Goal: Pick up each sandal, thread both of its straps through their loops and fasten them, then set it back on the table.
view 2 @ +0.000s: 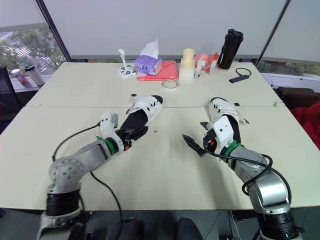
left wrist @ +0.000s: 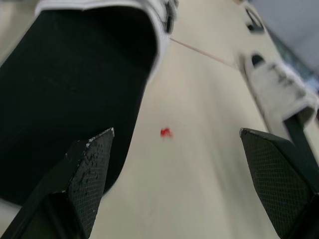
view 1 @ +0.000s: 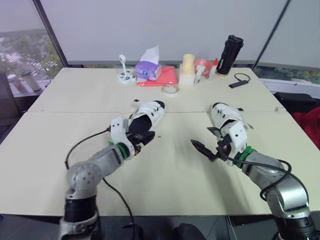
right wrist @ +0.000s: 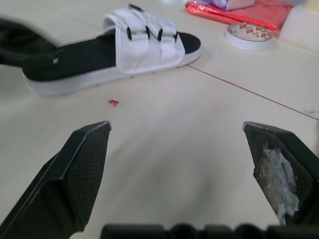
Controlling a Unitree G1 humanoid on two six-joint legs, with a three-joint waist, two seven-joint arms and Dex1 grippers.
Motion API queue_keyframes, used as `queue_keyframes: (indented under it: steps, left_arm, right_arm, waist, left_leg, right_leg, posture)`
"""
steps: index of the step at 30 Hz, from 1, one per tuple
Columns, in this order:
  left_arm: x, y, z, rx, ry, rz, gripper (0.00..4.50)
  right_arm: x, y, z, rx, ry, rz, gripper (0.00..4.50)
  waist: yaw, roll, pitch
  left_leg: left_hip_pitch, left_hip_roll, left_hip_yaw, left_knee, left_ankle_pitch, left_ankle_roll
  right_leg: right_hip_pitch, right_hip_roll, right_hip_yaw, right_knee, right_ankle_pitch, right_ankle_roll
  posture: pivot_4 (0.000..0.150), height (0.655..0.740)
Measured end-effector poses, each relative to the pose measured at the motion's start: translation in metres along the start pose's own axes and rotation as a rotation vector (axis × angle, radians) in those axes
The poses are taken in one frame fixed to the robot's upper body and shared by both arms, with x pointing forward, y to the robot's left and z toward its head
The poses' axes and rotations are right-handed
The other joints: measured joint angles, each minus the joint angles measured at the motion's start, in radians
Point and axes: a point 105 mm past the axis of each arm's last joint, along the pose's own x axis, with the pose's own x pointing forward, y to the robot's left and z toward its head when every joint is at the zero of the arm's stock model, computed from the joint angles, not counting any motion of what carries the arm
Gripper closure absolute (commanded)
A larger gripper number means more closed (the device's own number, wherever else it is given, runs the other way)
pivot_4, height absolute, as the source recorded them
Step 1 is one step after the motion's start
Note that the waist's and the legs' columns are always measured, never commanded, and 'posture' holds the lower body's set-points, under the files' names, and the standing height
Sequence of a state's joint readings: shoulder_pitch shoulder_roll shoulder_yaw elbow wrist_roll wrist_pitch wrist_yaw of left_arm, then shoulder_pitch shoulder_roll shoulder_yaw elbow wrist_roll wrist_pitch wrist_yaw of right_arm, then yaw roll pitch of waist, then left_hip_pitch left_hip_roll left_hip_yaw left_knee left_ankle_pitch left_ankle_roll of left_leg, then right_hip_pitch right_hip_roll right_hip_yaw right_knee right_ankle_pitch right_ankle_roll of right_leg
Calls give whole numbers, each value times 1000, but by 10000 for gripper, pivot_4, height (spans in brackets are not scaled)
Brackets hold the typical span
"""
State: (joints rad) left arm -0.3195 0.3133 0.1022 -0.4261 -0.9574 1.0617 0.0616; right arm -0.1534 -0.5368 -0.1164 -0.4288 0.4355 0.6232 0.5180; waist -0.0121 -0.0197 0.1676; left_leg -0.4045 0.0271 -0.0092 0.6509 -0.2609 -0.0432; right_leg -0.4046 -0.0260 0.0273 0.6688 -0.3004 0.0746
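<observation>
Two white sandals with black footbeds lie on the cream table (view 1: pixel 170 165). The left sandal (view 1: pixel 148 115) has its straps unfastened. My left gripper (view 1: pixel 142 137) is open at its heel, one finger (left wrist: pixel 84 169) over the black footbed (left wrist: pixel 75 89) and the other over bare table. The right sandal (view 1: pixel 227 117) lies right of centre, its heel hidden behind my right wrist. My right gripper (view 1: pixel 205 142) is open, holds nothing and hangs over bare table just left of that sandal. In the right wrist view, the left sandal (right wrist: pixel 144 40) lies beyond the fingers.
Along the back stand a purple tissue box (view 1: pixel 148 70), a red packet (view 1: pixel 165 77), a tape roll (view 1: pixel 170 89), a cream cylinder (view 1: pixel 187 70), a black bottle (view 1: pixel 229 55) and a small black device (view 1: pixel 240 81). A red speck (left wrist: pixel 166 132) lies beside the left sandal.
</observation>
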Motion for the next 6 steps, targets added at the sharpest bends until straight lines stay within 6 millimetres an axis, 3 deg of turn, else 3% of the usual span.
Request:
queue_keyframes:
  steps: [2, 6]
  left_arm:
    - [-30, -8, -17, 187, 93, -103, 2970]
    - [-55, -9, -37, 213, 158, -219, 2970]
  right_arm:
    - [-13, -9, -8, 63, 15, -28, 0]
    - [-30, -5, -23, 111, 77, 20, 0]
  waist:
    - [-1, 1, 0]
    - [5, 4, 0]
  left_leg:
    - [0, 1, 1, -3, 0, 0]
    - [0, 1, 1, -2, 0, 0]
  right_leg:
    - [0, 0, 1, -2, 0, 0]
    - [1, -1, 0, -3, 0, -1]
  posture:
    - [1500, 7400]
    - [1500, 7400]
